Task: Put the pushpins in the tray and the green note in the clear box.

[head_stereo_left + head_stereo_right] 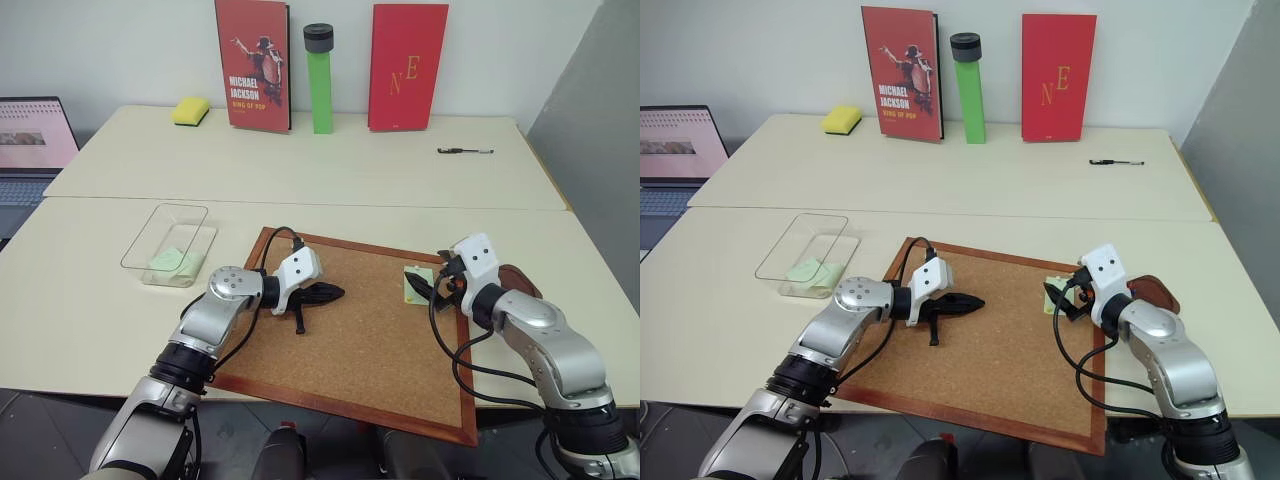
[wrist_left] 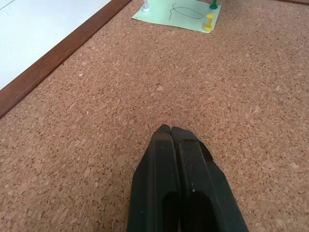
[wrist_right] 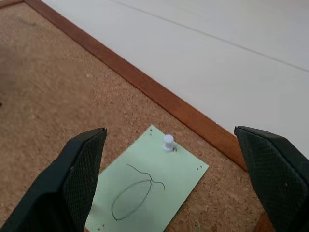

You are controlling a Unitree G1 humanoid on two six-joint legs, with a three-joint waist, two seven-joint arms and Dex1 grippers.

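Well, the job looks only partly done. One pale green slip (image 1: 172, 260) already lies inside the clear box (image 1: 150, 230), which sits on the tabletop (image 1: 80, 300) at about 10 o'clock from the corkboard (image 1: 360, 350). The green note (image 3: 145, 193) with the scribble is still pinned to the corkboard, near its edge at about 2 o'clock.

I can count three pins on that note: a white pushpin (image 3: 167, 141), a green pushpin (image 2: 213, 4) and a yellow pushpin (image 2: 209, 21). Tiny holes show at some corners of the note. All three pins must come out and go in the tray (image 1: 1155, 293), and then the note can go in the box. The tray is at 3 o'clock, just past the board's frame, half hidden by the right arm. I cannot tell if any pins lie in it.

The right claw (image 1: 428, 288) is wide, right at the note, with the white pushpin between its fingers but not gripped. The left claw (image 1: 335, 293) is pinched tight with nothing in it, over the middle of the board.

So: two slips, three pins seen, one tray, one box, one board.
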